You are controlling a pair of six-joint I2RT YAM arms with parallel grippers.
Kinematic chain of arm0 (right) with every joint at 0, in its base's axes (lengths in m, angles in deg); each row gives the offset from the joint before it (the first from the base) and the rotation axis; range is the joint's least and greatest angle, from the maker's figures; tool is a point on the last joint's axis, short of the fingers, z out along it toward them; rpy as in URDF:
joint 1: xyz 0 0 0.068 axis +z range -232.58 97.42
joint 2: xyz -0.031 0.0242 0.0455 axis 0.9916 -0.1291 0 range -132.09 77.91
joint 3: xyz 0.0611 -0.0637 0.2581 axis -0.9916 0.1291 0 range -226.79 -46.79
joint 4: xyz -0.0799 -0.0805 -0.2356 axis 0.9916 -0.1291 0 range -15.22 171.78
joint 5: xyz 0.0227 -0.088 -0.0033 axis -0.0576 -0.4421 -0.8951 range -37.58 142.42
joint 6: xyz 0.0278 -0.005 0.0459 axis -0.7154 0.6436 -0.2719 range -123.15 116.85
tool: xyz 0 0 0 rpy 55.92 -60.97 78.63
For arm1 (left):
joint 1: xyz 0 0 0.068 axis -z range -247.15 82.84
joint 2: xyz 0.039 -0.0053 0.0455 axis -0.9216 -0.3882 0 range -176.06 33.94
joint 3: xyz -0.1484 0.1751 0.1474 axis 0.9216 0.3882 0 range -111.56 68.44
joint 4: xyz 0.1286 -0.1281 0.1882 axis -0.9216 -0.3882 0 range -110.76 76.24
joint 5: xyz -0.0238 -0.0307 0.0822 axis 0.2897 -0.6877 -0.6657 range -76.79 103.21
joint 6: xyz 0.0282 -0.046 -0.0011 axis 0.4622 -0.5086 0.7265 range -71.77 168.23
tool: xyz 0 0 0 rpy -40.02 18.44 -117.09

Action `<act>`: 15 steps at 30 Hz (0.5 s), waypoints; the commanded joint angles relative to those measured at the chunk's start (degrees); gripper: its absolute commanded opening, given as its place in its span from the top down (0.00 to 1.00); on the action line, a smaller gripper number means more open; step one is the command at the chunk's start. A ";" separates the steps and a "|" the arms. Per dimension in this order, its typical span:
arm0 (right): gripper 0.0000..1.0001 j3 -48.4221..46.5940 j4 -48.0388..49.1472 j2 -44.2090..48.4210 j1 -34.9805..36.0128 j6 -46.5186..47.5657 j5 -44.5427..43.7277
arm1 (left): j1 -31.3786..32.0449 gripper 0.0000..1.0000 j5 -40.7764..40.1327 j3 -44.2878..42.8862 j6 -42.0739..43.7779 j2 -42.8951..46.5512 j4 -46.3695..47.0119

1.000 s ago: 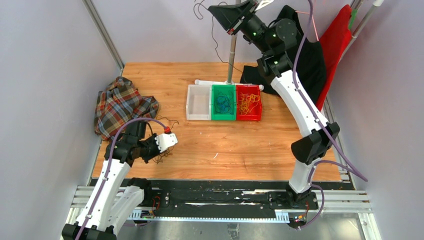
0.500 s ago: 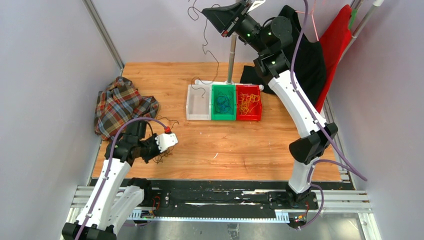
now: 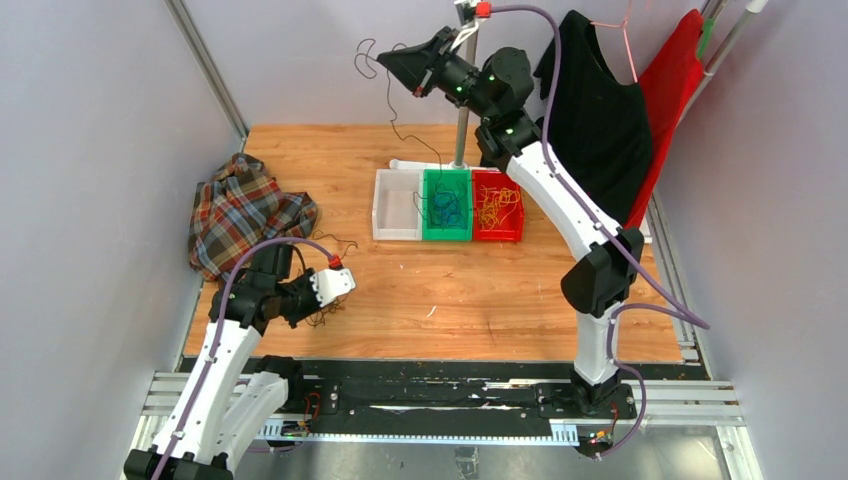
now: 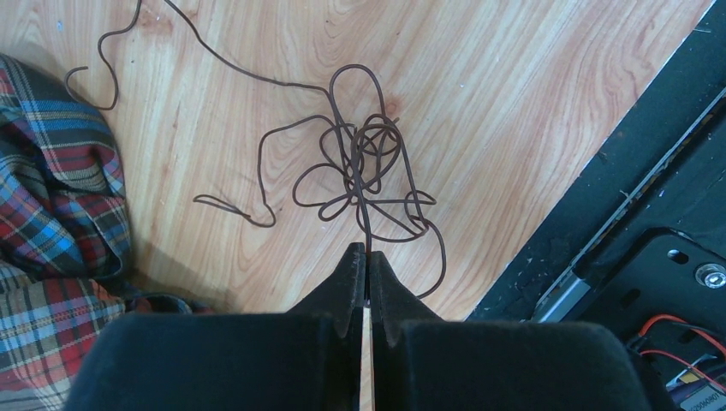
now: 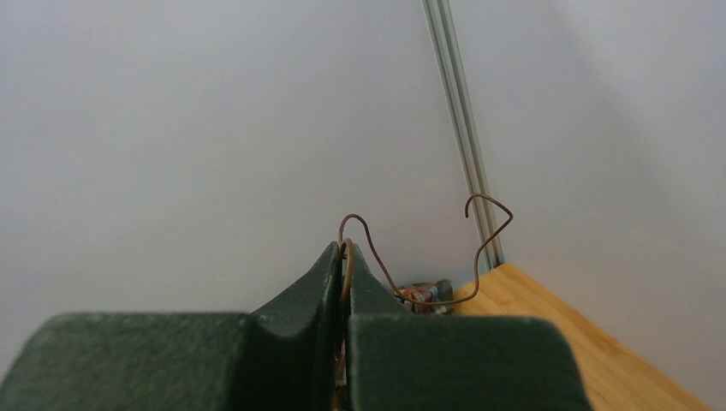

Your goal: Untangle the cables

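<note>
A dark brown tangle of cables [image 4: 368,163] lies on the wooden table near its front left, small in the top view [image 3: 325,318]. My left gripper [image 4: 366,250] is shut on one strand at the tangle's near edge, low over the wood [image 3: 322,303]. My right gripper [image 3: 385,58] is raised high at the back and is shut on a single brown cable [image 5: 347,257]. That strand [image 3: 398,125] dangles down toward the bins. Blue cables [image 3: 446,208] fill the green bin, and yellow-orange ones [image 3: 497,208] fill the red bin.
Three bins stand in a row at the back: white [image 3: 381,205], green [image 3: 446,234], red [image 3: 497,236]. A plaid cloth [image 3: 240,205] lies at the left, close to my left arm. A grey pole [image 3: 462,110], a black garment [image 3: 600,110] and a red cloth [image 3: 675,90] stand behind.
My right arm has swung left at the back, carrying its hanging brown cable with it. The left arm and the tangle have not moved.
</note>
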 commanded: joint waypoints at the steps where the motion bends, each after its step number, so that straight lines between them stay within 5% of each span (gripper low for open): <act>1: 0.99 -1.28 1.50 -2.92 1.43 1.79 -0.70 | -0.42 0.99 0.56 0.56 0.90 0.81 0.56; 15: 0.99 -10.45 -3.86 -7.35 3.27 7.01 -3.11 | -0.42 0.99 1.09 0.06 0.80 0.30 0.56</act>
